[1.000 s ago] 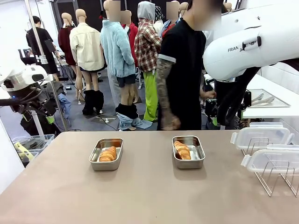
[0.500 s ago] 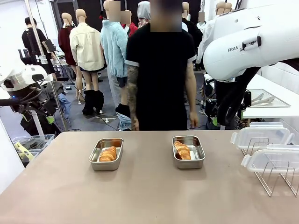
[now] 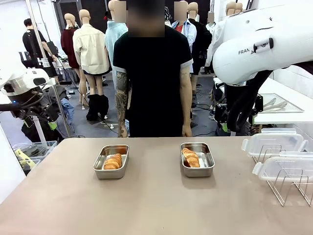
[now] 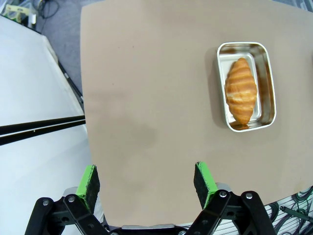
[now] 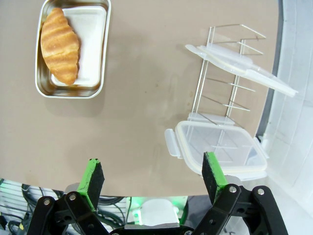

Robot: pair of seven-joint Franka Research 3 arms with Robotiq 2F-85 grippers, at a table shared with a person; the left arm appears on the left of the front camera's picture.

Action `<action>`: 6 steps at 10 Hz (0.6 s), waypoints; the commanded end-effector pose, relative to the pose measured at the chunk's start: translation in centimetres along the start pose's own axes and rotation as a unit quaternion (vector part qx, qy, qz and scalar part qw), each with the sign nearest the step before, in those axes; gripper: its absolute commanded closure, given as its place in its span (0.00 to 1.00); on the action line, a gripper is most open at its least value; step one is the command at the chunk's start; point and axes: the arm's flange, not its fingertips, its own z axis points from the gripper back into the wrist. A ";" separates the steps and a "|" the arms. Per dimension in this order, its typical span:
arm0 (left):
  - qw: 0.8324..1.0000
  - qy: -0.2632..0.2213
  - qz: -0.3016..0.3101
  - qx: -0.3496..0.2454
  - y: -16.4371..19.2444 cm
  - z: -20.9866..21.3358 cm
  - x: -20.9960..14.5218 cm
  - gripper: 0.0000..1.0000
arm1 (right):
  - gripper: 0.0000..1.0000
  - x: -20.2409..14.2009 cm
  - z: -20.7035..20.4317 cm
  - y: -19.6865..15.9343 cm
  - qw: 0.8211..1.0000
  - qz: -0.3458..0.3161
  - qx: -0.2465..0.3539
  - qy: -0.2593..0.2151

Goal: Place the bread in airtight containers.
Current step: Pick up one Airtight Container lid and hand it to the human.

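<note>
Tan worktop (image 3: 156, 210) filled the lower half of the front view. A person (image 3: 151, 83) in a black shirt stood at its far edge, centre frame, arms hanging down. White right arm (image 3: 264, 44) bulked across the upper right.

Wire rack (image 3: 288, 188) sat at the right edge of the worktop, carrying two clear lids: one (image 3: 271, 143) higher, the other (image 3: 283, 169) just below it.

Two open steel containers on the worktop, well apart: left container (image 3: 110, 174) left of centre, right container (image 3: 197, 172) right of centre. One roll of bread lay inside each, left roll (image 3: 113, 161) and right roll (image 3: 190, 157), neither covered.

Left fingers (image 4: 90, 180) were spread wide and bare at the bottom of the left wrist view, the left container at that frame's upper right. Right fingers (image 5: 93, 176) were likewise spread and bare, the right container at upper left, rack and lids to the right.
</note>
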 end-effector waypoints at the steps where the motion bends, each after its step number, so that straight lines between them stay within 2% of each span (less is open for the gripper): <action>1: 1.000 -0.006 0.003 -0.001 0.2 0.1 0.0 0.00 | 0.00 0.0 -0.1 0.1 1.000 -0.001 0.005 -0.004; 6: 1.000 -0.006 0.003 -0.001 0.2 0.1 0.0 0.00 | 0.00 0.0 -0.1 0.1 1.000 -0.001 0.005 -0.004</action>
